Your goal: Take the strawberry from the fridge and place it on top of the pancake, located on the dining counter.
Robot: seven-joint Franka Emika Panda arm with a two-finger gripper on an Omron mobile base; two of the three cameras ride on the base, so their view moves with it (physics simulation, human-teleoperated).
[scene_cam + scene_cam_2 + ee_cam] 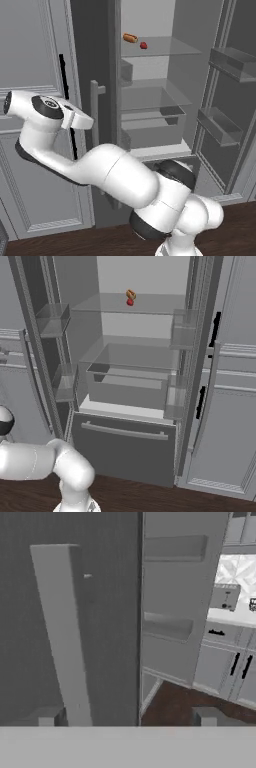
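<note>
1. Red and tiny, the roundish strawberry (143, 45) sits on the upper glass shelf (170, 47) of the tall dark grey fridge (95, 40), just beside the longer orange-brown hot-dog-like item (130, 37); you can see both again from the right base view.
2. Your fridge doors stand open, so I judge the opening step done.
3. Your jaws (127, 719) stand spread wide with nothing between them, the grey tips (207, 716) set far apart. The slim silver bar handle (62, 637) rises just beside one tip, apart from it.
4. Relative to the fridge, the hand hangs low by the left door (92, 75), well below the strawberry's shelf.
5. Still left for you, as I judge it: reach up to the shelf, grasp the strawberry, drive to the dining surface and set the fruit on the pancake.
</note>
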